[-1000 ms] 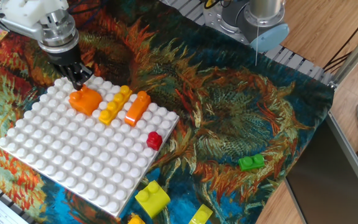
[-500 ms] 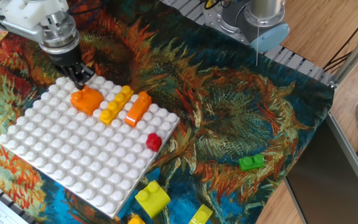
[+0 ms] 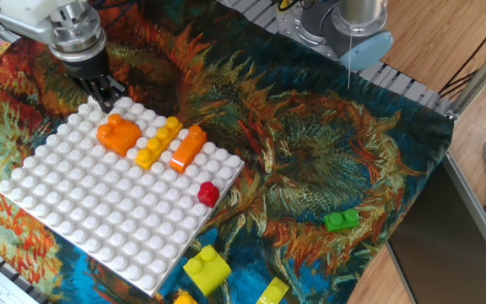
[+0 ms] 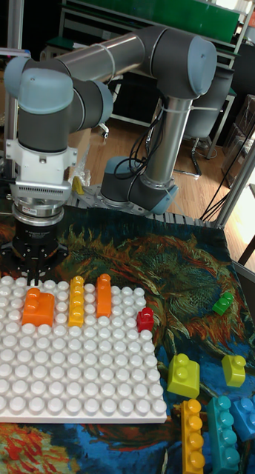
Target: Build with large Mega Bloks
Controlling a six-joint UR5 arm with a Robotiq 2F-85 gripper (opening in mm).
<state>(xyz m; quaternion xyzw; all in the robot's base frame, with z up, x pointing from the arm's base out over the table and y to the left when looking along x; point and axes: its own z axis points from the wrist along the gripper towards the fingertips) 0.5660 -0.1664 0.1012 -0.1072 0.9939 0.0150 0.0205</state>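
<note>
The gripper (image 3: 104, 95) hangs empty, fingers nearly closed, just above the orange brick (image 3: 117, 135); it should clear straight up before heading toward the 5 o'clock spares.

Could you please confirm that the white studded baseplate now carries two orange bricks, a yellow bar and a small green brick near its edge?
Not quite: the small brick near the edge of the white studded baseplate is the red one-stud plastic brick, not green. The green plastic brick lies off the plate on the patterned cloth, as the fixed view shows. The two orange plastic bricks and the yellow plastic bar are on the plate as you said.
</note>
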